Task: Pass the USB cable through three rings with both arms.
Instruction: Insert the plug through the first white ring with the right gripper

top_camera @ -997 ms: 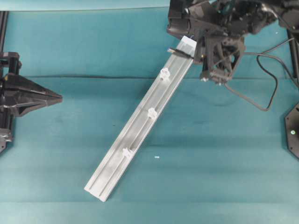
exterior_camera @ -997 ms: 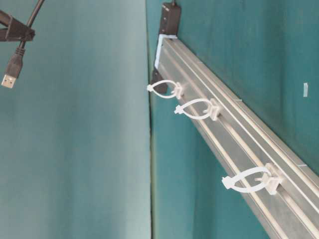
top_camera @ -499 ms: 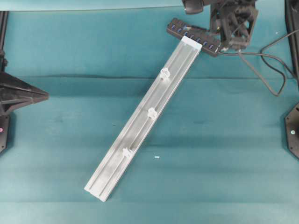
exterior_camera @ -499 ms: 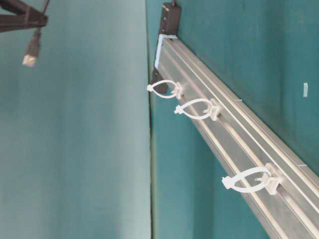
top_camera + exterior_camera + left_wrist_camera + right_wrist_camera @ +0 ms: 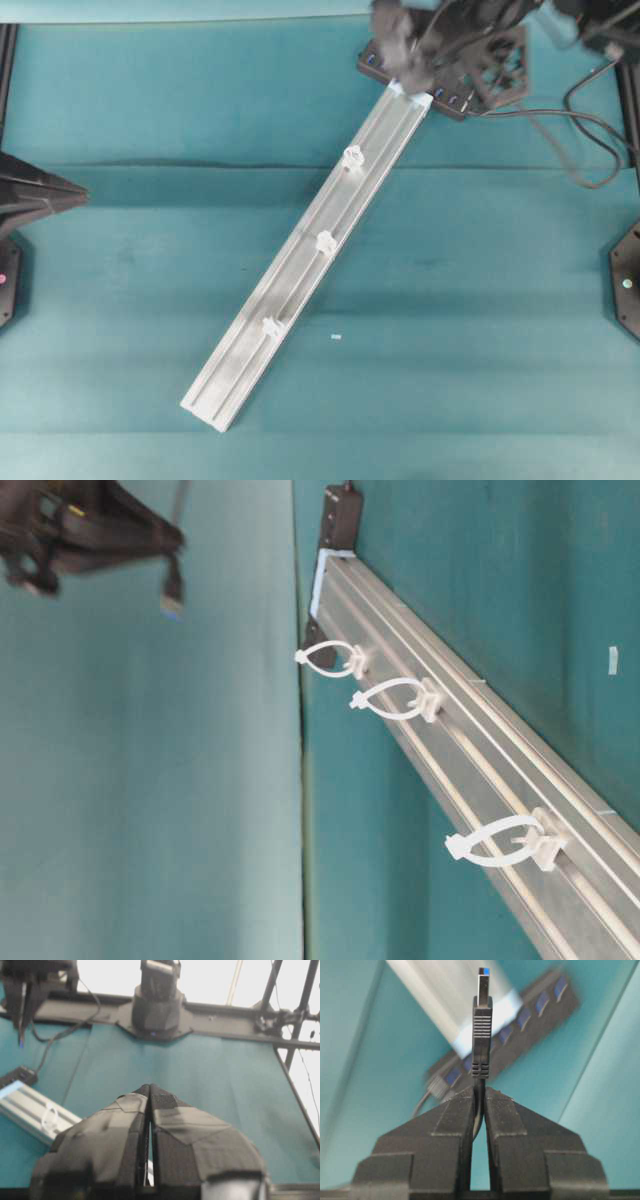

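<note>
A long rail [image 5: 305, 268] lies diagonally on the table [image 5: 480, 330], running from lower left up to upper right in the overhead view; three rings [image 5: 325, 241] sit spaced along it, one near the upper end, one mid-length, one nearer the lower end; a multi-port hub [image 5: 452, 97] lies across the rail's upper end; the right gripper [image 5: 479, 1091] hangs above that hub, the USB cable [image 5: 481, 1042] plug between its fingers; the left gripper [image 5: 78, 192] sits at the table's left edge, well apart from the rail.
</note>
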Controlling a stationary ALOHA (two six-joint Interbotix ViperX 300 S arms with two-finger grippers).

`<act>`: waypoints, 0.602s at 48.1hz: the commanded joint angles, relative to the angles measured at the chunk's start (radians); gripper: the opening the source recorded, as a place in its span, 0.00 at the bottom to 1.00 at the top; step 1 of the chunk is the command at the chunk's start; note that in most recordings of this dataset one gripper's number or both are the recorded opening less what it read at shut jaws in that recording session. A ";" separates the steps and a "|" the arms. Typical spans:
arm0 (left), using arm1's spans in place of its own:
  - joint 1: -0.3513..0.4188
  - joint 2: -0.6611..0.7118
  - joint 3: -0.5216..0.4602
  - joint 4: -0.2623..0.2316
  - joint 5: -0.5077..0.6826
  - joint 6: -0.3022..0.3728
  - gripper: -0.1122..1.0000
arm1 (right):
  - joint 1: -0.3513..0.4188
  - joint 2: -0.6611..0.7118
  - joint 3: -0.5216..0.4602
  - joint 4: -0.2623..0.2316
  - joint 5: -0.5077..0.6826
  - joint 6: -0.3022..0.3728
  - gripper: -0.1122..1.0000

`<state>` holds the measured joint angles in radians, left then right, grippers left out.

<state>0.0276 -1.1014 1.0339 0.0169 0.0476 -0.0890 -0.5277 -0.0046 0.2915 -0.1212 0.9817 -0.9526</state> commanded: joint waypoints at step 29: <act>0.003 0.000 -0.028 0.003 0.035 -0.002 0.10 | 0.029 0.103 0.049 -0.008 -0.100 -0.169 0.16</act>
<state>0.0276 -1.1106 1.0324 0.0169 0.0844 -0.0890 -0.5093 0.0767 0.3467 -0.1243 0.8897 -1.1075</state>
